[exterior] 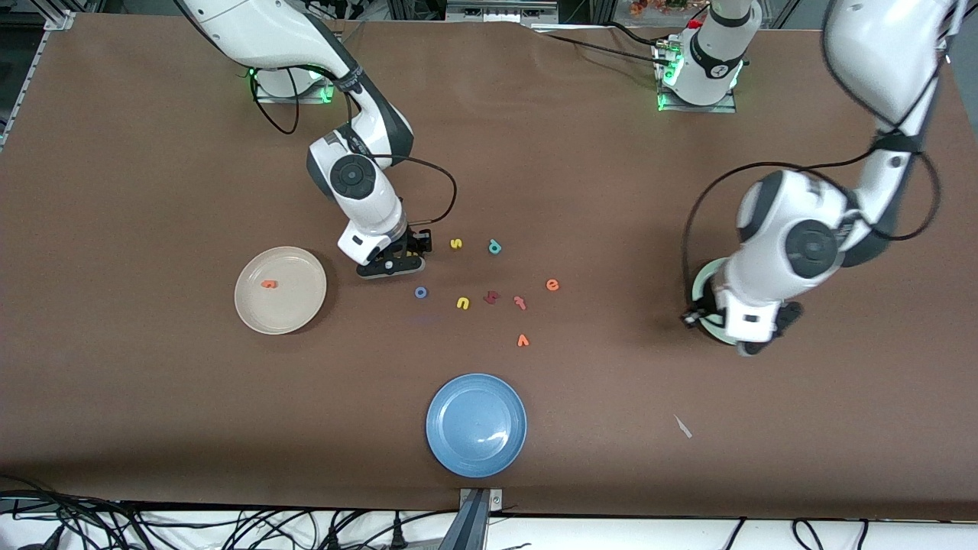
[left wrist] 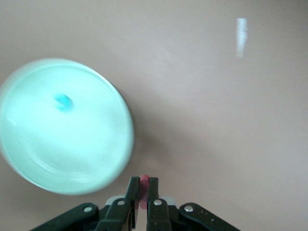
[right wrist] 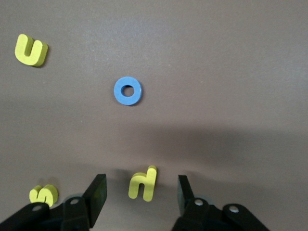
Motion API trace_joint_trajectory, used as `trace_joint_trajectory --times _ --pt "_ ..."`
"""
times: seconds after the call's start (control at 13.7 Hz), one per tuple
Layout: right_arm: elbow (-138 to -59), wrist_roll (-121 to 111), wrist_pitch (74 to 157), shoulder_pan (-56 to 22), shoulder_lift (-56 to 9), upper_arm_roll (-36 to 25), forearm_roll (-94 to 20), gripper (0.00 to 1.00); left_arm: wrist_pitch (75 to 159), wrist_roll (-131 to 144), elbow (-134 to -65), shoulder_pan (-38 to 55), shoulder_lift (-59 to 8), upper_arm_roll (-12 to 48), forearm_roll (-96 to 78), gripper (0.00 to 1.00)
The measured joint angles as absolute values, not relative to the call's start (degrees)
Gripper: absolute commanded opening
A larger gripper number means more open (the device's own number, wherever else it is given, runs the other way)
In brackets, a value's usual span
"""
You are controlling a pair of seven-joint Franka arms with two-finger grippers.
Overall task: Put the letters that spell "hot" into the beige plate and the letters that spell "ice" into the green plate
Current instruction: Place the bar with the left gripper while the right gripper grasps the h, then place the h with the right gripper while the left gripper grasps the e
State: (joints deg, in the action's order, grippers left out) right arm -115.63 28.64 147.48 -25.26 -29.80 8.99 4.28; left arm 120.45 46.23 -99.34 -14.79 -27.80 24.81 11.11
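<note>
1. Between the right gripper's (right wrist: 142, 192) spread jaws, near mid-surface: yellow "h" (right wrist: 144, 183), lying flat, untouched.
2. Just beside: blue "o" (right wrist: 128, 91), yellow "u" (right wrist: 31, 49), yellow "s" (right wrist: 43, 194); nothing blocks the "h".
3. Left gripper (left wrist: 143, 190) beside the green plate (left wrist: 29, 159), jaws clenched on the dark red "i" (left wrist: 144, 180); teal "c" (left wrist: 62, 102) lies in the plate.
4. Beige plate (exterior: 294, 313) holds an orange letter (exterior: 268, 284).

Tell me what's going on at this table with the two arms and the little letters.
Foam letters are being sorted onto plates. The left gripper is shut on a thin red letter beside the green plate, which holds a teal letter. The right gripper is open around the yellow h, with the blue o close by. The beige plate has one orange letter; other letters lie loose mid-table.
</note>
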Motion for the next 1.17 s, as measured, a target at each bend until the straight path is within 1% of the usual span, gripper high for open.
trace_joint_trajectory --times 0.07,0.22,0.29,0.37,0.44,0.51,0.8,0.95,1.02,1.17 --pt "-115.6 29.0 147.7 -25.3 -30.1 9.0 4.3 0.67 120.0 40.5 -99.6 -17.3 -27.9 24.8 11.1 0.01" --pt "-115.6 30.2 147.8 -25.3 -30.8 9.0 4.3 0.66 119.1 31.5 -100.5 -20.8 -28.5 24.7 11.1 0.08" --pt "-115.6 30.7 148.1 -25.3 -31.2 9.0 4.3 0.65 118.7 28.6 -101.1 -21.6 -29.3 24.5 11.1 0.35" --pt "-115.7 30.9 148.8 -25.3 -31.7 9.0 4.4 0.64 118.7 27.1 -101.3 -21.9 -30.3 24.4 11.1 0.57" --pt "-115.8 31.1 149.9 -25.3 -32.2 9.0 4.4 0.61 118.7 26.3 -101.4 -21.9 -31.1 24.3 11.1 0.81" --pt "-116.1 31.3 150.7 -25.3 -32.5 8.9 4.4 0.55 118.7 26.0 -101.4 -21.9 -31.5 24.3 11.1 1.00" --pt "-116.3 31.8 151.4 -25.3 -32.4 9.0 4.5 0.24 118.8 28.0 -100.4 -21.5 -31.4 25.4 9.5 1.00" --pt "-116.3 31.9 151.5 -25.3 -32.1 9.2 4.6 0.08 118.9 37.9 -98.1 -17.1 -31.4 26.9 7.4 1.00" --pt "-116.4 31.9 151.4 -25.3 -31.8 9.2 5.0 0.04 118.9 44.5 -97.0 -13.1 -31.4 27.1 7.2 1.00" --pt "-116.6 31.9 151.6 -25.4 -31.8 9.3 7.2 0.02 119.5 56.9 -96.3 -5.5 -31.7 27.2 7.0 1.00"
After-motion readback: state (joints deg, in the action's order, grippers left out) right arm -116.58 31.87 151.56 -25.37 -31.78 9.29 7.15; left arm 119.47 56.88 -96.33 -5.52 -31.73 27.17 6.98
